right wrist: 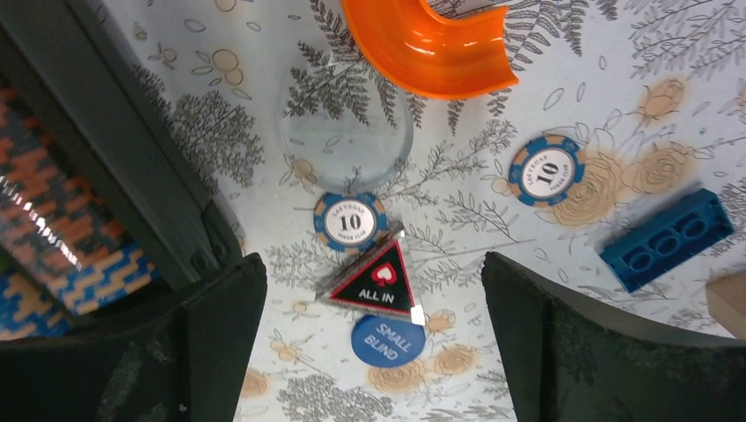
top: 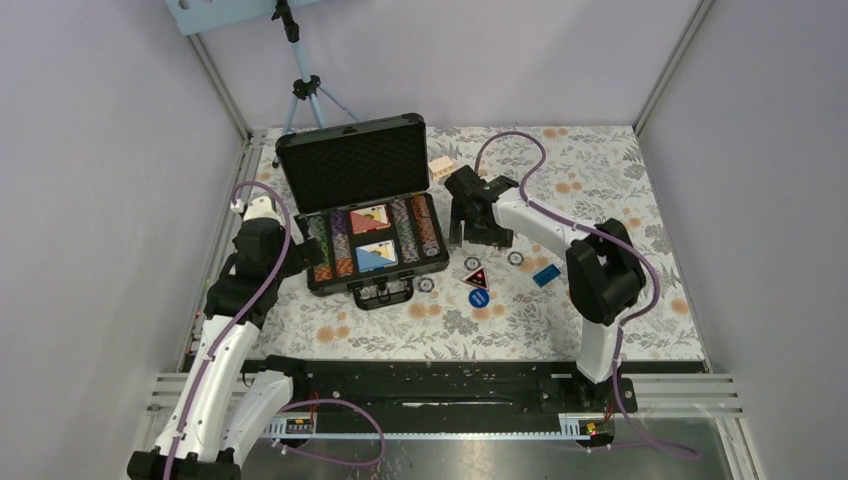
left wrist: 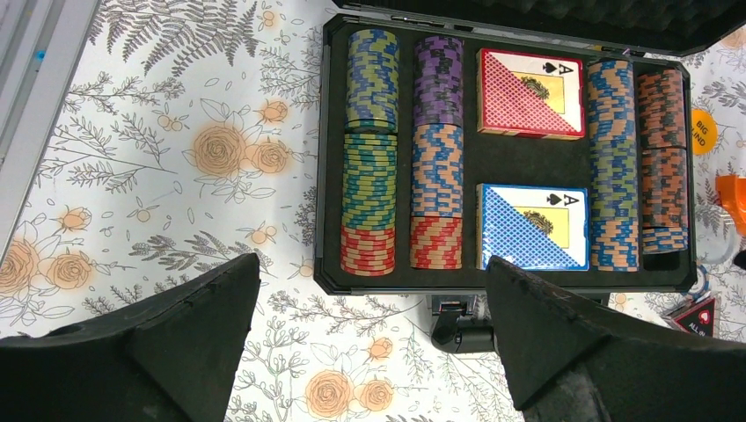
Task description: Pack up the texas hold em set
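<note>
- Floral table (top: 620, 170) boxed in by pale walls; tripod (top: 305, 85) beyond the far edge.
- Case (top: 350, 165) on the far-left part of the table, lid up, handle toward the arms; filled with rows of chips (left wrist: 369, 158), red deck (left wrist: 530, 92) and blue deck (left wrist: 532, 227) between the rows; rightmost row short at its near end, gap showing.
- Loose on the table just right of the case: first chip (right wrist: 350, 221), triangle (right wrist: 376, 283) marked ALL IN right beside it, blue disc (right wrist: 382, 340) just past the triangle, clear disc (right wrist: 346, 141), second chip (right wrist: 547, 170) apart from the rest; orange disc (left wrist: 703, 130) near the case's right wall.
- Right gripper (right wrist: 371, 262) hovering over that cluster; fingers spread wide, nothing between them.
- Left gripper (left wrist: 371, 268) at the case's left end; fingers wide too, empty.
- Step in hand, by judgement: gathering the loose pieces; lid not yet shut.
- Next move, likely: lower the right gripper onto the clear disc; thin flat piece, so a low pinch across its rim; carry to the case.
- Orange block (right wrist: 422, 44) and blue block (right wrist: 667, 239) nearby; no part of the set, best left out.
</note>
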Robot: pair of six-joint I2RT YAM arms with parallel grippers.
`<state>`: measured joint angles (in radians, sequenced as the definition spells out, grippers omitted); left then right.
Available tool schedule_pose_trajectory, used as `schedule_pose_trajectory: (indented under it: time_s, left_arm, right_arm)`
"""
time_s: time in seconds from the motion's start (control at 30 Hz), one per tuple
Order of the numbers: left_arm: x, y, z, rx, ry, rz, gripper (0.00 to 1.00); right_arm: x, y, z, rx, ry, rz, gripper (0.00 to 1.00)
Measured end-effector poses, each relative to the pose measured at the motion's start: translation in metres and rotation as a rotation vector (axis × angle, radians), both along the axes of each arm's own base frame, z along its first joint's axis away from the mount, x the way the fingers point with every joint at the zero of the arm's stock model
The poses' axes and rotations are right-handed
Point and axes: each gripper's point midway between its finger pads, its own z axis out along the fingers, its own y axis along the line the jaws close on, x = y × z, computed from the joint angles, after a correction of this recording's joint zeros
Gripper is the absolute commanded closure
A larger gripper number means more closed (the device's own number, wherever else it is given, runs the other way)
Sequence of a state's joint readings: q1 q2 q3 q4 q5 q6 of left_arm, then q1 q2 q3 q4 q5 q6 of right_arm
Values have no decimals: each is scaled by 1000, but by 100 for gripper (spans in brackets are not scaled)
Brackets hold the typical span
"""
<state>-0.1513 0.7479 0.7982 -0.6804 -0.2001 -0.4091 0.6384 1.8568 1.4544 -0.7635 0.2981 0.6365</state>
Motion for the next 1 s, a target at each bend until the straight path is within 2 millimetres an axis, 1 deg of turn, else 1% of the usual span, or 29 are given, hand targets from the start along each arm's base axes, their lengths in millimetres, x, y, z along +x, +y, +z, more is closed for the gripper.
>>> schedule_pose_trajectory:
  time_s: [0.1,0.23,0.43,0.57,0.67,0.73,0.8,1.0]
  left_arm:
    - [0,0,2,3,-8,-2,1]
    - [-1,0,2,10,-11,-7,1]
    - [-1,0,5,13,-21,-8,1]
    - [-2,0,5,15,-23,-9,1]
    - [-2,0,5,15,-24,-11,1]
    - [-2,0,5,16,-24,-11,1]
    - [-2,0,5,16,-24,-12,1]
    - [-2,-1,5,18,-24,-16,1]
  right_arm:
    - [6,3,-15,-12,25,-37,2]
    - [15,6,-29,-15,41,-72,1]
    - [27,13,-40,-2,40,-116,1]
    - [31,12,-48,-1,47,-145,3]
    - [34,9,-56,-5,58,-166,6]
    - [37,8,-61,-5,61,-179,12]
    - [39,7,-66,-7,64,-187,14]
    - [44,8,-65,3,54,-194,20]
